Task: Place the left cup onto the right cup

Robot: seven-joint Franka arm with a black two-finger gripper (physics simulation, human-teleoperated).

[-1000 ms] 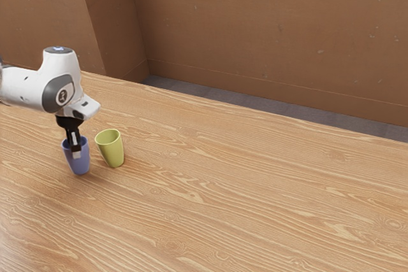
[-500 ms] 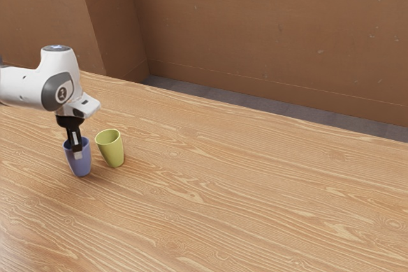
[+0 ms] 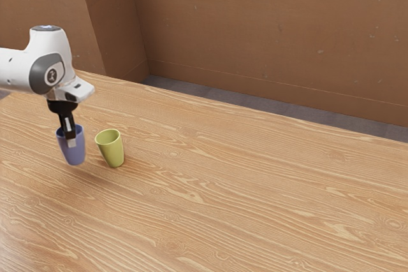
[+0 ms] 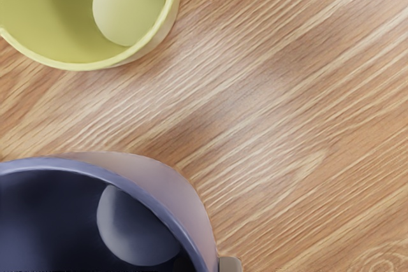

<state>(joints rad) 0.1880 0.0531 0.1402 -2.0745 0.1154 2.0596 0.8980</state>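
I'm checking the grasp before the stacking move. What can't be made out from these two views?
- Exterior view: the wall of the blue cup hides the tip of the finger that the hand has put inside it.
- Exterior view: the arm is cut off by the left edge.
- Wrist view: the blue cup and the green cup are both cut off by picture edges, so neither rim is whole.

A yellow-green cup (image 3: 109,148) stands upright, mouth open, on a broad wooden table (image 3: 255,183) of pale, wavy grain, set toward the exterior view's left, with bare planks stretching away to the exterior view's right.
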